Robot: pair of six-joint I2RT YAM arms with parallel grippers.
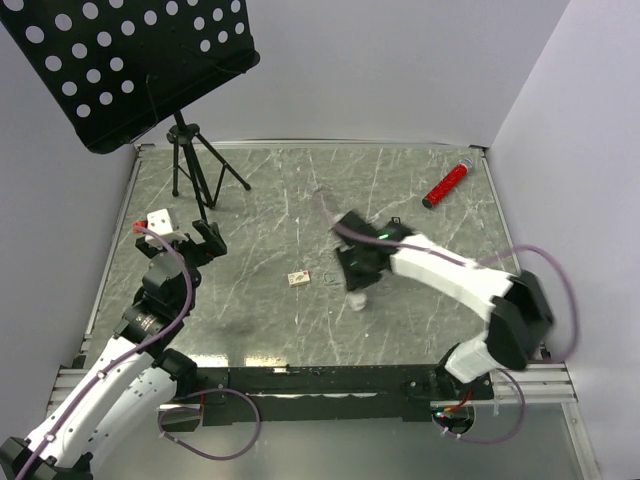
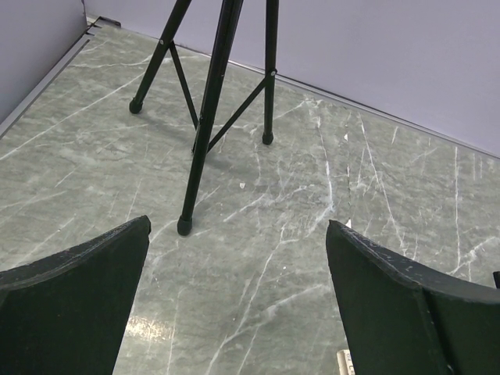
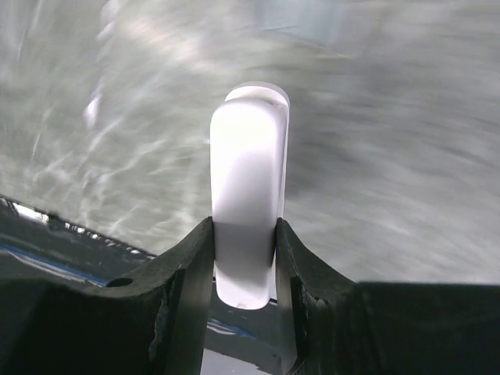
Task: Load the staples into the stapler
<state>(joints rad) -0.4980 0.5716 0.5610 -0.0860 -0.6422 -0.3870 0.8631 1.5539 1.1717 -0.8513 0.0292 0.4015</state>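
Note:
The staples box [image 1: 298, 278], tiny and cream with reddish print, lies flat near the table's middle; a cream corner of it shows at the bottom of the left wrist view [image 2: 346, 362]. My right gripper [image 1: 357, 290] is just right of the box and is shut on a white rounded bar [image 3: 246, 195], which sticks out past the fingertips [image 3: 199, 242]; this view is motion-blurred. My left gripper [image 1: 195, 240] is open and empty at the table's left, with only bare table between its fingers [image 2: 78, 289]. No black stapler shows, but a small grey tray piece lies just right of the box.
A black music stand [image 1: 130, 60] on a tripod [image 1: 195, 175] stands at the back left; its legs show just ahead of my left gripper [image 2: 211, 117]. A red cylinder [image 1: 446, 184] lies at the back right. The small white block [image 1: 158, 220] by the left gripper is its camera mount.

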